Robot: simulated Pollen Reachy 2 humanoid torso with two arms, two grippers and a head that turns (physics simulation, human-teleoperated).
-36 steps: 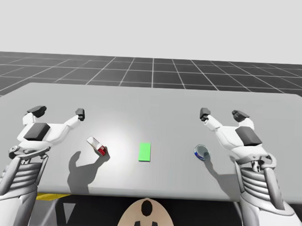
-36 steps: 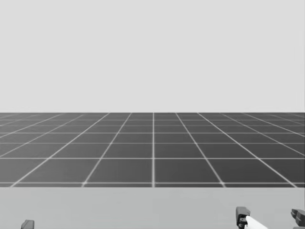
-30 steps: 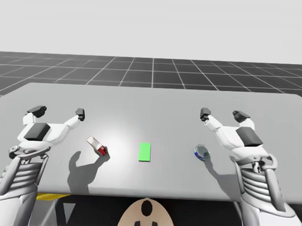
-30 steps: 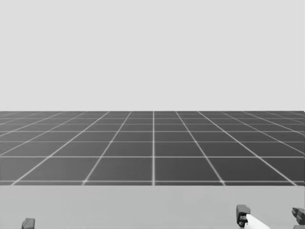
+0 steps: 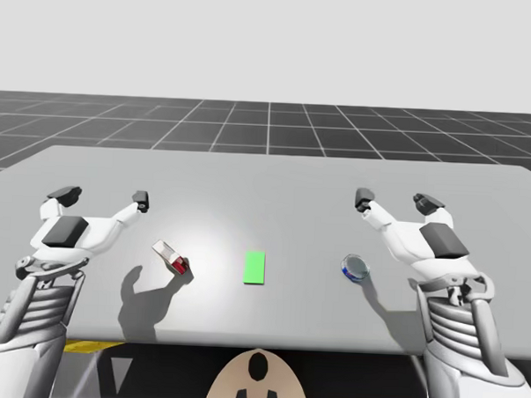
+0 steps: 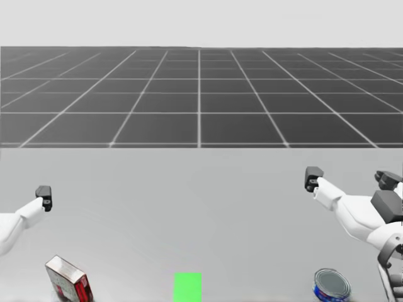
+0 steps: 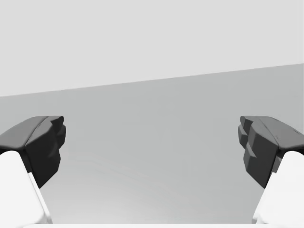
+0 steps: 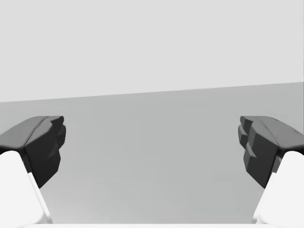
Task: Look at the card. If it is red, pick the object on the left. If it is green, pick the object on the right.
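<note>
Nearest you, three things lie in a row across the table [image 5: 266,177]. At left is a red-and-white box [image 5: 169,257], lying slantwise with its red end nearer. In the middle is the green card [image 5: 255,267], its long axis running near to far. At right is the short blue can [image 5: 355,268]. The can stands upright, its grey round end turned upward. Bare tabletop separates it from the card. Just beyond it, rightward, the right gripper [image 5: 395,202] hovers apart from it, fingers spread wide. The left gripper [image 5: 103,195] hangs beyond the box, equally spread. Farther on, you have open tabletop to the far edge.
</note>
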